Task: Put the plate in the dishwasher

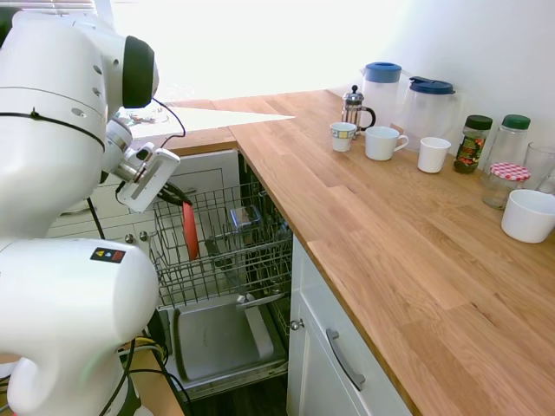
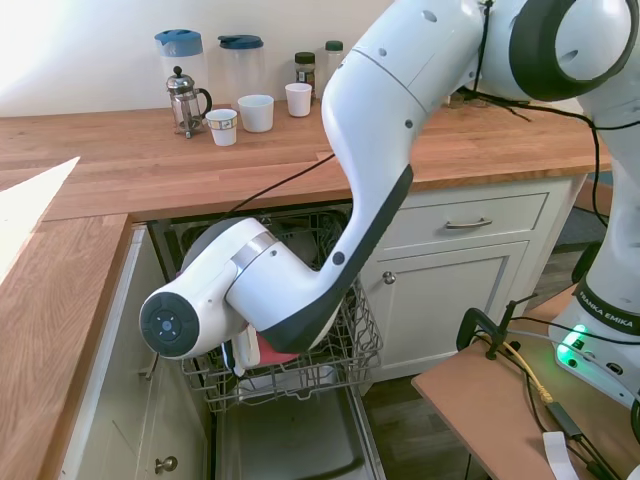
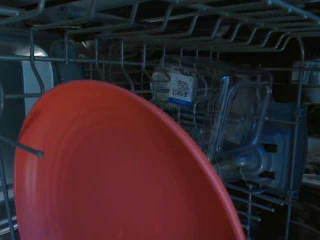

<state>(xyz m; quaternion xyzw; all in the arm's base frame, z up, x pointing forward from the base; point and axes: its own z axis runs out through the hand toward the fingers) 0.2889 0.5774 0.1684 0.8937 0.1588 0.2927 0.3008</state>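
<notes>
The coral-red plate (image 1: 189,234) stands on edge in the pulled-out grey wire rack (image 1: 260,260) of the dishwasher, above the lowered steel door panel (image 1: 217,338). My gripper (image 1: 180,199) reaches down from the left onto the plate's top rim and looks shut on it. From the other side the arm hides the gripper, and only a slice of the plate (image 2: 272,352) shows in the rack (image 2: 355,350). Up close the plate (image 3: 110,175) fills the lower left of the wrist view, with a rack tine (image 3: 25,147) in front of it.
A clear plastic container (image 3: 220,115) lies in the rack behind the plate. On the wooden counter (image 1: 390,234) stand white mugs (image 1: 381,142), a French press (image 1: 354,107), two jugs (image 1: 429,108), jars (image 1: 473,143) and a white bowl (image 1: 527,215). White cabinet doors (image 1: 334,364) flank the dishwasher.
</notes>
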